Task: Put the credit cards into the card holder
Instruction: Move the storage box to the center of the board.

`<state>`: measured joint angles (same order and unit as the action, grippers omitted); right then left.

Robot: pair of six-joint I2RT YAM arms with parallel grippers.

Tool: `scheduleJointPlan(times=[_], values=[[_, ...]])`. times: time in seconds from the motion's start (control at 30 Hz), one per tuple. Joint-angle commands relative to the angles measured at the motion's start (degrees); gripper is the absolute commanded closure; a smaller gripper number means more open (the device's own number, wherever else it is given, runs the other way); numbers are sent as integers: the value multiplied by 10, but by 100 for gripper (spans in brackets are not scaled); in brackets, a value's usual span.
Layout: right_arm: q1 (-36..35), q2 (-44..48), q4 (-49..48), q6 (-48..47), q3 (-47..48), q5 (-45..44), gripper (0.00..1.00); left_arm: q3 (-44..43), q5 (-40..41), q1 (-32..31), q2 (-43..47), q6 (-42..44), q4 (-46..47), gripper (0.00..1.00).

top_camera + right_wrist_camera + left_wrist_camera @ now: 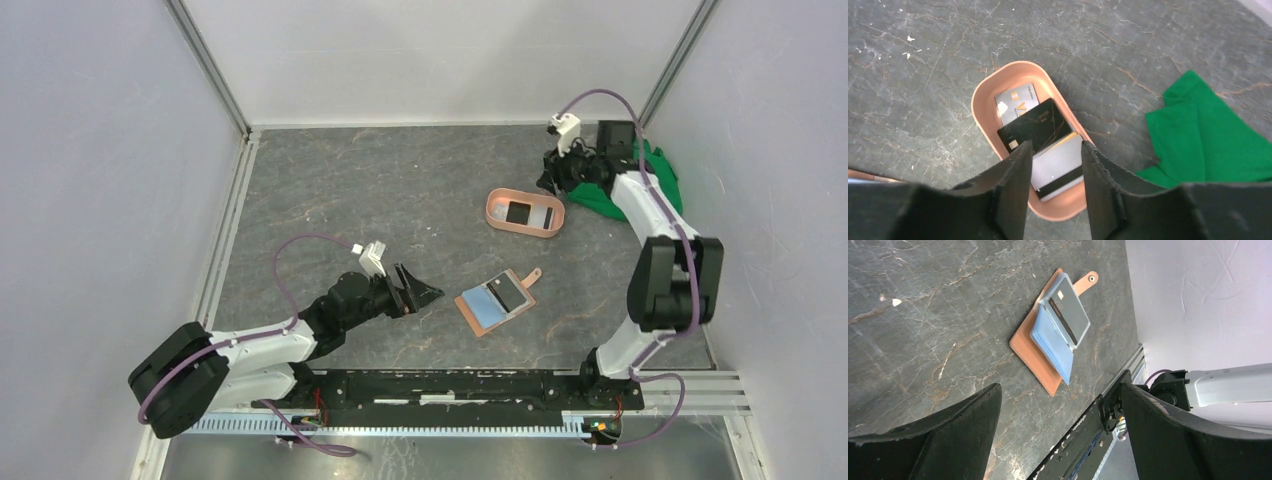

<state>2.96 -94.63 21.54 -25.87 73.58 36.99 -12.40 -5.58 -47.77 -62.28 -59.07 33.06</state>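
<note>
Holding at least three credit cards, the pink oval tray (pixel 982 97) sits toward the far right of the table (pixel 380 190): a grey-white card (pixel 1015 101) at the bottom, a black card (pixel 1037 126) overlapping it, and a pale card with a dark stripe (pixel 1058 172) nearest the wrist camera, with a sliver of yellow edge showing just above it. The right gripper (pixel 1054 147) hangs above the tray's back right edge with its fingers parted by a narrow gap and nothing between them; contact with the cards cannot be confirmed. A green cloth (pixel 655 180) lies just beyond the tray, under the right arm. The card holder (pixel 495 303) lies open and flat near the middle of the table, well apart from the tray, its snap tab (pixel 1087 282) pointing away. Light blue sleeves (pixel 1050 345) fan from it and a dark card (pixel 1070 312) rests on top; whether that card is fully pocketed cannot be told. The left gripper (pixel 415 290) sits just left of the holder, spread wide and empty, clear of it.
</note>
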Motion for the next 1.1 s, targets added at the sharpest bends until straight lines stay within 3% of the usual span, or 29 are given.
scheduleJointPlan(times=[0.0,0.4,0.5,0.87,1.07], values=[[-26,-80,82,5,77,-67,59,-11,-6,12,16,38,-24,5],[-69,-124,11,96,26,-151,55,-39,10,38,35,74,-98,5],[-70,-131,7,94,21,-130,55,-42,10,39,30,76,-101,5],[-135,-184,119,-38,86,-49,70,-47,6,42,27,84,-120,5],[-163,-175,217,-155,93,2,68,-41,17,44,51,91,-142,5]])
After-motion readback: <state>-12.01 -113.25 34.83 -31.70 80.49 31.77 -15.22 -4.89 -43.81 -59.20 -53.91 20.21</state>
